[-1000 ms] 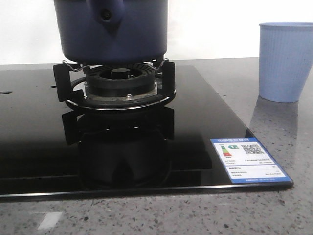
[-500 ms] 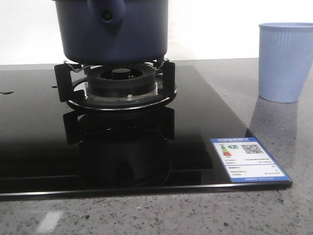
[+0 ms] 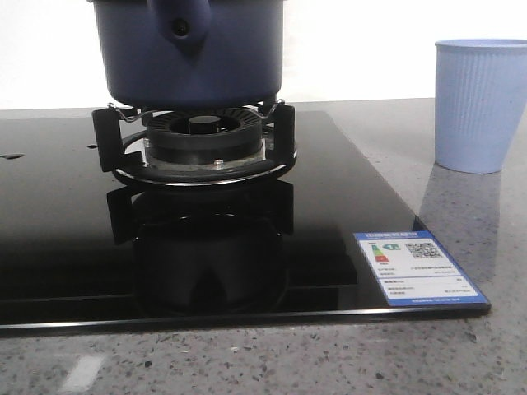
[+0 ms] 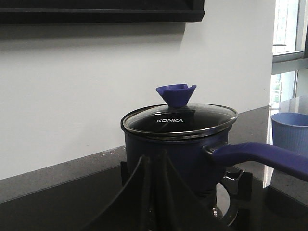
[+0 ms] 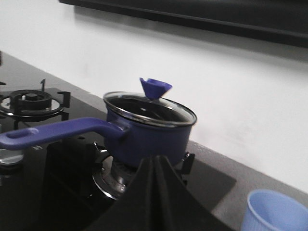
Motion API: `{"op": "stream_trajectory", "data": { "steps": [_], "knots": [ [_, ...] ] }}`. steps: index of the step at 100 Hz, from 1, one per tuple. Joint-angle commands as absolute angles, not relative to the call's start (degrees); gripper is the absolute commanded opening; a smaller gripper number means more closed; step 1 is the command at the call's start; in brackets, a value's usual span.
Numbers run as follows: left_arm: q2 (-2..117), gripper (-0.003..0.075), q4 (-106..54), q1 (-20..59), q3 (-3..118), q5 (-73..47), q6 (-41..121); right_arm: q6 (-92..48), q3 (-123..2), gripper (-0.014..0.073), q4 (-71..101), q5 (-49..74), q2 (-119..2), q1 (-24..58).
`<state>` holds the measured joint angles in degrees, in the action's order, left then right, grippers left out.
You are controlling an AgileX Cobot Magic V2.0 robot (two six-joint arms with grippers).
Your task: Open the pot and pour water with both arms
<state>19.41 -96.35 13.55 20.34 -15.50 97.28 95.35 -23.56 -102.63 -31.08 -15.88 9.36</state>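
The left gripper [image 4: 153,192] is seen in its wrist view with its dark fingers pressed together and nothing held between them; it is kept short of the pot [image 4: 175,154]. The pot is seated on the burner grate [image 3: 193,148] of a black glass hob [image 3: 66,247], its glass lid [image 4: 179,120] in place and topped by a blue cone-shaped knob [image 4: 176,94]. Its long blue handle [image 4: 260,156] is pointed towards the robot. Further right, the pale blue cup [image 3: 480,103] is stood on the counter, well apart from the pot. The right gripper [image 5: 156,192] is likewise closed and empty, held back from the pot.

Several risks can be judged from here. The knob is small and tapered, so it could be missed or let slip if the fingers are not opened and centred first, and the lid could be dropped on the glass. If the handle is gripped far from the pot's body, the pot might be tilted early and water spilled on the hob. The light cup could be knocked over during the pour.

The hob is set into a speckled grey stone counter [image 3: 461,354], with a blue energy label [image 3: 416,270] stuck at its near right corner. A plain white wall [image 4: 72,86] is seen behind, a dark shelf edge above, and a window [image 4: 288,29] at the side.
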Motion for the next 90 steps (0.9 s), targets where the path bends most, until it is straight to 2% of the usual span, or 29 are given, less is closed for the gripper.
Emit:
{"op": "stream_trajectory", "data": {
  "steps": [1,29,90],
  "knots": [
    [17.7,-0.0019,-98.7,13.8,21.0,-15.8,96.8,96.7,-21.9,-0.0062,-101.5,-27.2,-13.3,9.3],
    [16.2,-0.0019,-98.7,13.8,20.8,-15.9,96.8,97.0,-19.3,-0.0063,-101.5,-30.1,-4.9,9.3],
    [16.2,-0.0019,-98.7,13.8,20.8,-15.9,96.8,97.0,-19.1,-0.0063,-101.5,-32.0,-4.6,9.3]
  ]
}}
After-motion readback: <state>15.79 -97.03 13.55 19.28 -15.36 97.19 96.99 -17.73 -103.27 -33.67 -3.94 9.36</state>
